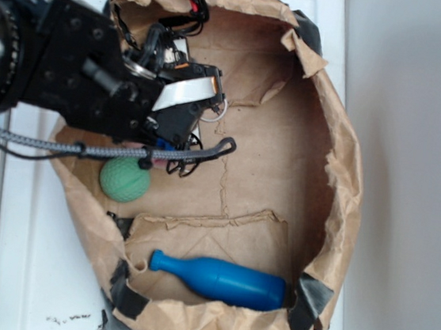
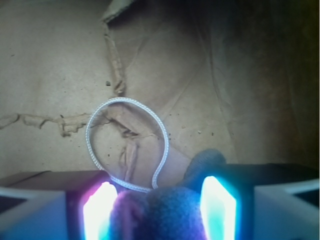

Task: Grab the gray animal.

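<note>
Gray animal (image 2: 165,212): dark fuzzy plush, matt; white loop (image 2: 127,145) thin braided cord. Paper bin (image 1: 337,186): brown kraft paper, creased, torn edges, rough matt; black tape (image 1: 312,303) at corners, slight sheen. Blue pin (image 1: 219,280): smooth glossy plastic. Green ball (image 1: 125,180): matt, textured. Gripper (image 2: 160,210) pads translucent, glowing; arm black matt plastic w/ metal bits.

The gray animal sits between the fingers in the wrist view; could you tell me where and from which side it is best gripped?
Grip the gray animal across its plush body, coming straight down as the gripper now stands. Its soft bulk fills the gap, while the thin white loop offers no firm hold.
</note>
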Available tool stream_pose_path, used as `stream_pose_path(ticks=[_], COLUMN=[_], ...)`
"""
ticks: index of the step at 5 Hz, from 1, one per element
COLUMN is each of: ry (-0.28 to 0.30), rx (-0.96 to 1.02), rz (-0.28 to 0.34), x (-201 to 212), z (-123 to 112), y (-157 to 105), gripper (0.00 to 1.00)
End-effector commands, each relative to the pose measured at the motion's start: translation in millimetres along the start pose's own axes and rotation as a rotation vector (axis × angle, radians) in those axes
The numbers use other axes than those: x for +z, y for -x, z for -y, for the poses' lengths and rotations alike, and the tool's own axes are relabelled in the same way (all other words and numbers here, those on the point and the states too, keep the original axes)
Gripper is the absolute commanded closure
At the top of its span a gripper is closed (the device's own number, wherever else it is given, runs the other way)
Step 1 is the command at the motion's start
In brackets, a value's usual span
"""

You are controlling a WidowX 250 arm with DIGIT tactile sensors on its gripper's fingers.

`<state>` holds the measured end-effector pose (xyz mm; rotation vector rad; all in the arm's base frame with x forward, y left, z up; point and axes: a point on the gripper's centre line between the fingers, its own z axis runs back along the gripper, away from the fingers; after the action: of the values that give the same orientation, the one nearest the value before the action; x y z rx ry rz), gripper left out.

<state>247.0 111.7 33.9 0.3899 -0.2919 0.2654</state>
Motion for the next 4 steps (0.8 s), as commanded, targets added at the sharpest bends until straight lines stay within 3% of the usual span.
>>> stream_pose_path(ticks=[1,2,3,4], ry=[0.029,0.056,0.099,0.199], rx=[0.027,0.047,0.097,0.098], rz=[0.007,0.003,-0.023,-0.051], x=[5.0,22.7,70.7,118.7], z=[-17.8,-16.8,-10.6,-5.4], y=[-4.9,-12.1,-40.0,-68.7], gripper=[1.00,1.00,1.00,1.00])
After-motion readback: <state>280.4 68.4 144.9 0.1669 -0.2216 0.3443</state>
